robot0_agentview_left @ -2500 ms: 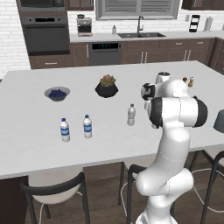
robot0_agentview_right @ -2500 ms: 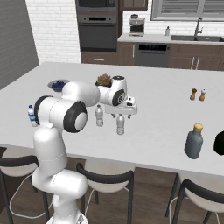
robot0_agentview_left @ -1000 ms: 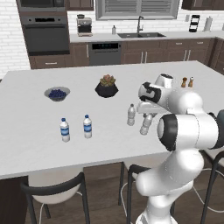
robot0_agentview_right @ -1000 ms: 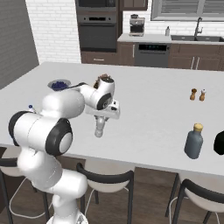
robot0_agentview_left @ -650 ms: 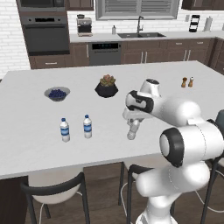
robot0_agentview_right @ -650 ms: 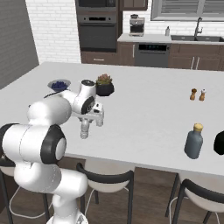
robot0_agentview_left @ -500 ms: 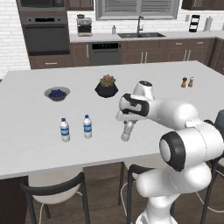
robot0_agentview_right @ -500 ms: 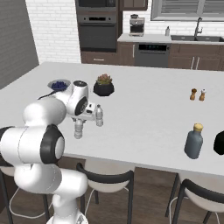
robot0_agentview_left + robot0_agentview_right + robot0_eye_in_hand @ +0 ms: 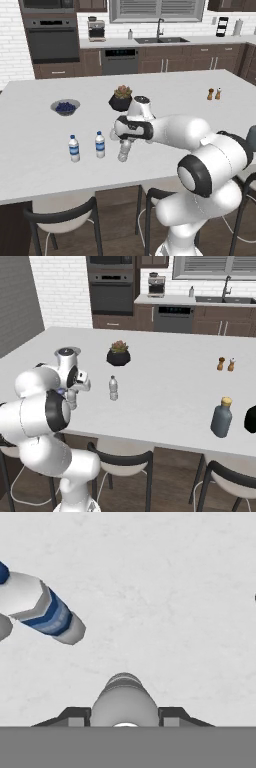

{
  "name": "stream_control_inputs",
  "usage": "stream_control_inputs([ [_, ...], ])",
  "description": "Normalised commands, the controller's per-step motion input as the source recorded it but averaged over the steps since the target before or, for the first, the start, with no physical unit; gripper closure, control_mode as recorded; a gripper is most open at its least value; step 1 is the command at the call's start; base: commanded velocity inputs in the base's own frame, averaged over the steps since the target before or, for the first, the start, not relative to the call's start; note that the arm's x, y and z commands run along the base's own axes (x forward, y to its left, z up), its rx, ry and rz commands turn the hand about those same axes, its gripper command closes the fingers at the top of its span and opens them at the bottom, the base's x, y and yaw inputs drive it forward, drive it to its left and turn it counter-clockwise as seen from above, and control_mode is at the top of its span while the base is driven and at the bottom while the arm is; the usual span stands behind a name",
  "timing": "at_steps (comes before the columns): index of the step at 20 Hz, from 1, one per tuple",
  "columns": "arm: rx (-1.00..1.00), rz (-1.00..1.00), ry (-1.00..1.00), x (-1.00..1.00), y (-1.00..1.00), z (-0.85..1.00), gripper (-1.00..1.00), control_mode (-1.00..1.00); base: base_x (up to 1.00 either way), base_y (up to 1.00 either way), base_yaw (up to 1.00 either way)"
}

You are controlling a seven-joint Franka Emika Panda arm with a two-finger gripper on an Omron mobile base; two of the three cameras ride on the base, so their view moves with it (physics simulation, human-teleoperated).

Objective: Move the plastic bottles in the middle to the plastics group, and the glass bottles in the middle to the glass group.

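I have a clear bottle (image 9: 123,150) clamped between my gripper's (image 9: 125,712) two fingers (image 9: 75,716), which press on either side of its body in the hand view. It hangs straight below my hand, cap end up inside the grip and base pointing down at the counter (image 9: 30,155), so its long axis runs upright, in line with my fingers. In the left base view its base sits just at the white surface, though I cannot tell if it touches. It is just to the right of the two blue-labelled bottles: the nearer one (image 9: 100,145) stands close beside it and the farther one (image 9: 74,149) stands a little beyond that, both upright with blue caps on top. From my hand camera the nearer labelled bottle (image 9: 47,612) appears up and to the left of the one I hold, apart from it, with bare counter between. In the right base view most of what I hold shows below my hand, beside my arm. The other clear bottle (image 9: 113,388) stands upright alone out in the middle of the counter, well apart from my hand, in front of the potted plant (image 9: 118,354). The dark bottle (image 9: 221,417) with its yellowish cap stands upright far off toward the right edge, near the counter's front. Behind it, two small shakers (image 9: 226,364) stand together.
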Motion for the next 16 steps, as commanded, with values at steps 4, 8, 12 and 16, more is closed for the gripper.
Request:
stream_control_inputs([
  [4,-0.08,0.00,-0.02,0.21,0.33,-0.01,1.00,-1.00,0.00,0.00,0.00],
  [8,-0.12,0.00,0.00,0.04,0.19,-0.07,1.00,-1.00,0.00,0.00,0.00],
  [12,-0.05,0.00,0.00,0.06,0.20,-0.08,1.00,-1.00,0.00,0.00,0.00],
  [16,-0.02,0.00,0.00,0.01,0.08,-0.15,1.00,-1.00,0.00,0.00,0.00],
])
